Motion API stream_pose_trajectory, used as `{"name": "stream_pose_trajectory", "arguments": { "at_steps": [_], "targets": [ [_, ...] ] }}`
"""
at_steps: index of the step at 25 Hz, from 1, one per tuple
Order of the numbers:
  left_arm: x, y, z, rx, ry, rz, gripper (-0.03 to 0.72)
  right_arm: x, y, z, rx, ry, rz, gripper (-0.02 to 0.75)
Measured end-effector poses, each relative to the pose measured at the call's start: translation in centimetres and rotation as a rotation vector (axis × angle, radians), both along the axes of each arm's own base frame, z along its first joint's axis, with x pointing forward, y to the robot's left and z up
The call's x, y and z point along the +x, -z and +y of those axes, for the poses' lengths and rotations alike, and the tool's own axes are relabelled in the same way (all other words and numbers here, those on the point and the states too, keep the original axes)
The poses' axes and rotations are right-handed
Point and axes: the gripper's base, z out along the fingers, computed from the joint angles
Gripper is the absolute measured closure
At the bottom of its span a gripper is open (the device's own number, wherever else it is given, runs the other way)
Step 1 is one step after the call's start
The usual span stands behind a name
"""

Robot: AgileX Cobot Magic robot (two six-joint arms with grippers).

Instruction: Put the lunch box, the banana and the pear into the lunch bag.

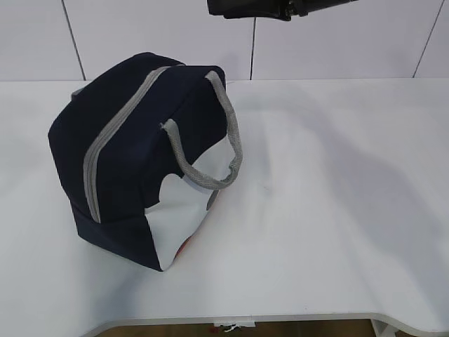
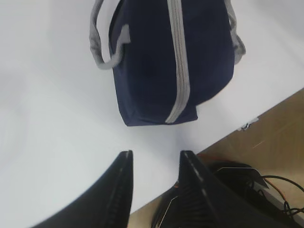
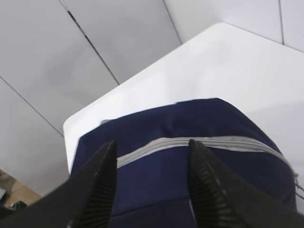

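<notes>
The left pincer (image 2: 154, 159) stands released, its two dark fingers (image 2: 118, 190) parted with nothing between them, raised over the front edge of the white desk (image 2: 52, 118). Just beyond its tips lies the near end of the lunch bag (image 2: 147, 71), clear of the fingers. Past the desk's edge on that side, a wooden floor (image 2: 280, 128) and some black cables (image 2: 266, 185) show below.

The right pincer (image 3: 152, 149) is also released, its ribbed black fingers (image 3: 97, 190) spread and holding nothing, above the top of the lunch bag; the grey zipper (image 3: 190, 142) runs across between them, and whether they touch the fabric cannot be told from that view. In the exterior view only a dark part of an arm (image 1: 280, 5) shows at the top edge.

The lunch bag (image 1: 126, 140) sits on the left part of the desk (image 1: 337, 210), navy with a white side panel (image 1: 186, 217) toward the camera. Its zipper (image 1: 116, 133) looks closed along the top. One grey handle (image 1: 224, 140) droops over the white panel. The lunch box, banana and pear cannot be seen in any view.
</notes>
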Motion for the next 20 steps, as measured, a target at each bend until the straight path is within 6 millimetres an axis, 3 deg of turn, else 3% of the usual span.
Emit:
{"name": "stream_pose_trajectory", "arguments": {
  "at_steps": [8, 16, 20],
  "targets": [
    [-7.2, 2.6, 2.4, -0.043, -0.016, -0.115, 0.445, -4.4, -2.7, -0.7, 0.009, -0.031, -0.032, 0.345],
    [-14.2, 6.5, 4.7, -0.084, -0.019, -0.233, 0.445, -10.3, -3.4, -2.2, 0.001, 0.044, -0.050, 0.351],
    [-16.6, 8.4, 5.5, -0.105, -0.019, -0.295, 0.445, -13.5, -3.8, -2.9, 0.002, 0.068, -0.076, 0.351]
  ]
}}
